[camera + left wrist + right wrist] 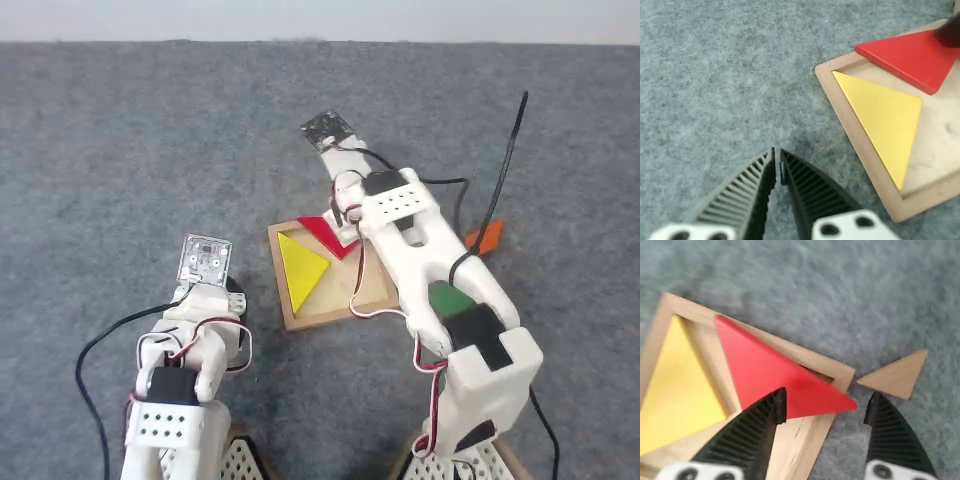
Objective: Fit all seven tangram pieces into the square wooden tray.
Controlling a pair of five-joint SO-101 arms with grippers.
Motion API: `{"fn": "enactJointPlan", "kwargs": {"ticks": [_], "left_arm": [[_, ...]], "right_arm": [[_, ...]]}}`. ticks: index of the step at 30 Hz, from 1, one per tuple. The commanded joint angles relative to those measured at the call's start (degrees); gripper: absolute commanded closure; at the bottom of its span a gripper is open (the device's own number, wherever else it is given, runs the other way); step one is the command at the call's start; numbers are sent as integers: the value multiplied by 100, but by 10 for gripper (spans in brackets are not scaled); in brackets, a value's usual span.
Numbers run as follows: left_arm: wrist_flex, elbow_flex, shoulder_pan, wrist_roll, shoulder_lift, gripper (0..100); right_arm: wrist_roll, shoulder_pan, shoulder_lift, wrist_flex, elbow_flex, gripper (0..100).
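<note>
Above the tray (796, 439), the right gripper (829, 395) gaped over the red triangle (769, 371) lying across its rim, while the left gripper (777, 153) hung closed.

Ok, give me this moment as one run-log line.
yellow triangle: flat in tray | red triangle: across tray rim, unseated | right hand: open over red triangle's corner | left hand: shut, over mat beside tray

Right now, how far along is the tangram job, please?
Done: the yellow triangle lies flat in the tray. In hand: the red triangle sits across the tray's rim, with the open right gripper over it. To do: seat it, then add the orange piece, green piece and wooden triangle lying outside.
</note>
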Motion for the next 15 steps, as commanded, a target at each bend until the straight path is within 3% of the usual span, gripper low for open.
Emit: {"fn": "enactJointPlan", "kwargs": {"ticks": [1, 15], "left_arm": [[26, -48, -26, 35, -79, 985], [26, -48, -26, 35, -79, 985]], "right_arm": [[79, 40, -92, -48, -290, 742], [35, -251, 497, -295, -308, 739]]}}
